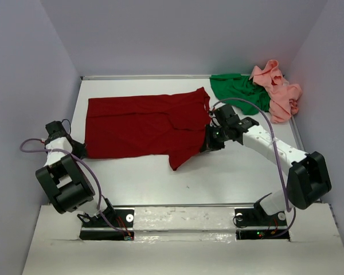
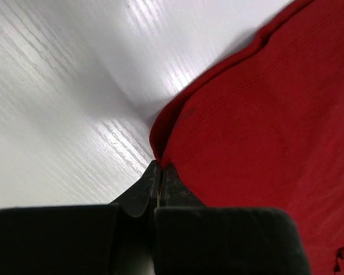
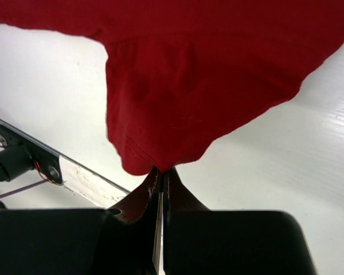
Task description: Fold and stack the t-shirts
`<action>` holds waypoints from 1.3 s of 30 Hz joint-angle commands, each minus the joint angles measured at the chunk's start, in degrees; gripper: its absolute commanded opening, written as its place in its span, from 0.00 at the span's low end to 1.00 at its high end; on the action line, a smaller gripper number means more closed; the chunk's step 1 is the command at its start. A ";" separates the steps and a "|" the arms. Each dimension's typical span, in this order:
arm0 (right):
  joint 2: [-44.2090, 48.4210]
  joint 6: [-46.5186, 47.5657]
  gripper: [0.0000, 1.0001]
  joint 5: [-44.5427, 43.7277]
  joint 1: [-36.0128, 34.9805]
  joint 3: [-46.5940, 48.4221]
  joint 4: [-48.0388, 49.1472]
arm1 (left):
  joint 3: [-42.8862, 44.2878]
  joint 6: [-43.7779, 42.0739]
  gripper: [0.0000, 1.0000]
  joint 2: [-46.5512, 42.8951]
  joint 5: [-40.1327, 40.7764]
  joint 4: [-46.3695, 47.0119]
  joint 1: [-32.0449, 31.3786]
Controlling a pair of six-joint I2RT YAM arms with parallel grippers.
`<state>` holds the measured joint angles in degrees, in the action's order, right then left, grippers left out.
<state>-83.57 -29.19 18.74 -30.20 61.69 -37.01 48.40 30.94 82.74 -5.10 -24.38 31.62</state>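
Red cloth t-shirt [image 1: 137, 126], edges pinched tight in left gripper [image 2: 160, 172] and right gripper [image 3: 162, 175].

red shirt [image 1: 143, 126] flat on table [image 1: 229, 172] — left gripper [image 1: 80, 151] at its near-left corner, right gripper [image 1: 206, 145] at its right edge. green shirt [image 1: 238, 90] and pink shirt [image 1: 280, 93] bunched in far-right corner, touching.

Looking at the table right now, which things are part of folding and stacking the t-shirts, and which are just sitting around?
Job: dark red t-shirt, green t-shirt, salmon pink t-shirt, left tool and right tool, both shut on the red one.
Just there: purple cables, base rail, white table.
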 commanded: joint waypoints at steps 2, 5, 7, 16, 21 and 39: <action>-2.29 3.70 0.00 -0.64 3.73 7.03 -2.36 | 4.24 0.70 0.00 -0.04 -1.22 -1.81 0.29; -4.84 5.19 0.00 0.15 6.10 10.90 -2.80 | 5.91 1.23 0.00 1.11 -1.66 -1.90 0.29; -7.20 6.33 0.00 1.11 7.25 13.18 -3.24 | 6.70 1.58 0.00 1.81 -1.75 -1.99 0.20; -14.77 8.62 0.00 2.70 9.71 25.66 -5.35 | 10.30 3.95 0.00 4.44 -2.02 -1.90 -1.91; -18.03 9.15 0.00 2.97 10.33 30.06 -5.79 | 15.92 3.52 0.00 7.87 0.08 -3.74 -5.07; -29.19 12.40 0.00 4.20 14.99 45.79 -9.21 | 30.35 5.45 0.00 16.75 2.73 -7.79 -7.97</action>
<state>-111.77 -18.85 21.82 -16.40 102.48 -44.84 75.77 35.92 99.35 -3.49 -30.33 23.35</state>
